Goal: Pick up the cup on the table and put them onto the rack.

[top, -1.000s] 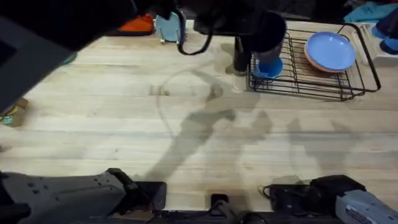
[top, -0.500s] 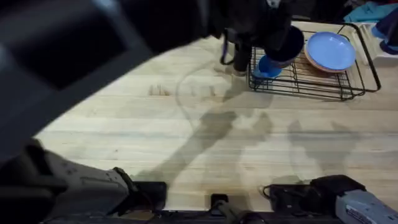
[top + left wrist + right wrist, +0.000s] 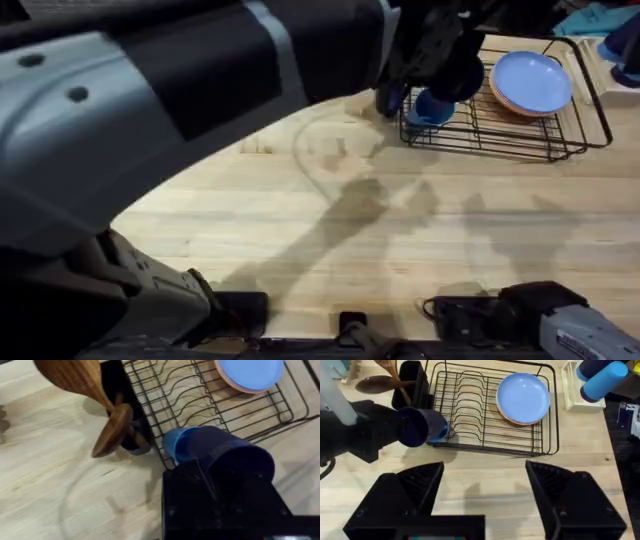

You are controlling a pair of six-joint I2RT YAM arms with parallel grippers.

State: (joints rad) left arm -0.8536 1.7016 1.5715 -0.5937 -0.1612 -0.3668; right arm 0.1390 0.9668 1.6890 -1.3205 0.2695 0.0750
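Note:
My left gripper (image 3: 440, 62) is shut on the dark navy cup (image 3: 235, 457), holding it on its side over the left end of the black wire rack (image 3: 520, 125). The navy cup (image 3: 415, 427) hangs right beside and partly over the bright blue cup (image 3: 440, 435), which rests inside the rack's (image 3: 485, 415) near left corner. The bright blue cup (image 3: 430, 110) also appears in the overhead view, just below the held one. My right gripper (image 3: 485, 497) is open and holds nothing, high over the table in front of the rack.
Stacked blue and pink plates (image 3: 530, 82) lean in the rack's right half. A dark utensil holder (image 3: 120, 415) with wooden spoons (image 3: 75, 377) stands against the rack's left side. Blue items on a white stand (image 3: 597, 380) sit beyond the rack's right end.
My left arm has swung further right and closer under the camera, carrying the navy cup from beside the utensil holder to over the rack's left end. The right arm has stayed put.

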